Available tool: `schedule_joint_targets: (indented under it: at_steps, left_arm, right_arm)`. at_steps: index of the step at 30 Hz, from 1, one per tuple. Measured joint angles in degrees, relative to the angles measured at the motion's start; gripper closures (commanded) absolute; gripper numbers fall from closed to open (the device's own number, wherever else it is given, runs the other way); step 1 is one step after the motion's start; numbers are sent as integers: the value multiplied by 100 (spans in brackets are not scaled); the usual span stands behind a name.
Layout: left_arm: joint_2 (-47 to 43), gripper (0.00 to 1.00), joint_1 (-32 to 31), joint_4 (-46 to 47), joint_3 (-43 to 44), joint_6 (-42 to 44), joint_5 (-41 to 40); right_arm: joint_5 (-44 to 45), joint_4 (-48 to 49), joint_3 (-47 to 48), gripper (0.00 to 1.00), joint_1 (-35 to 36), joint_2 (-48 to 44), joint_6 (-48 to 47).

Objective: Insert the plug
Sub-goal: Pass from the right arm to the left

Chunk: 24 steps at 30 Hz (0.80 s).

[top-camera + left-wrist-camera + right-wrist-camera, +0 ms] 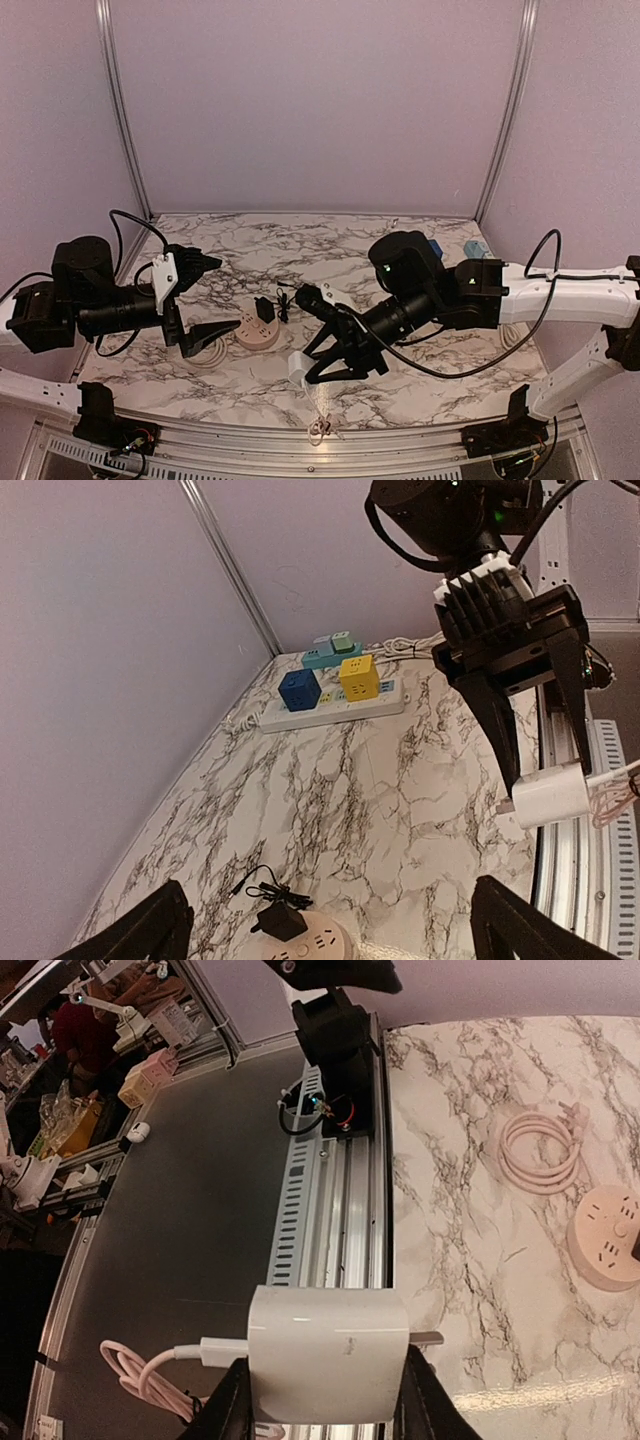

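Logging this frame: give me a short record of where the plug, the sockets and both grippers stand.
white plug: clamped in the right gripper, a prong showing, cable trailing
right gripper: jaws shut on the plug, raised near the table's near edge
left gripper: jaws open, empty, beside the round socket
round socket: flat on the table, a black adapter plugged into it
power strip: against the far wall, coloured cubes on it
task state: plug not yet inserted

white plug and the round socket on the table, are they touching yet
Apart. The right wrist view shows the white plug, clamped in the right gripper, with bare marble between its prongs and the round socket.
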Motion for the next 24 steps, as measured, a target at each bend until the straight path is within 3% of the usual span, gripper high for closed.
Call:
schedule_joint_targets:
  at_steps: [15,24]
  left_arm:
    - [684,2,-1132,-415,389,1471,793]
    - [1121,14,-1812,-472,684,1744,697]
  right_arm:
    - [-1467,501,42,100,2,63,-144]
    - [-2004,769,68,100,4,225,-114]
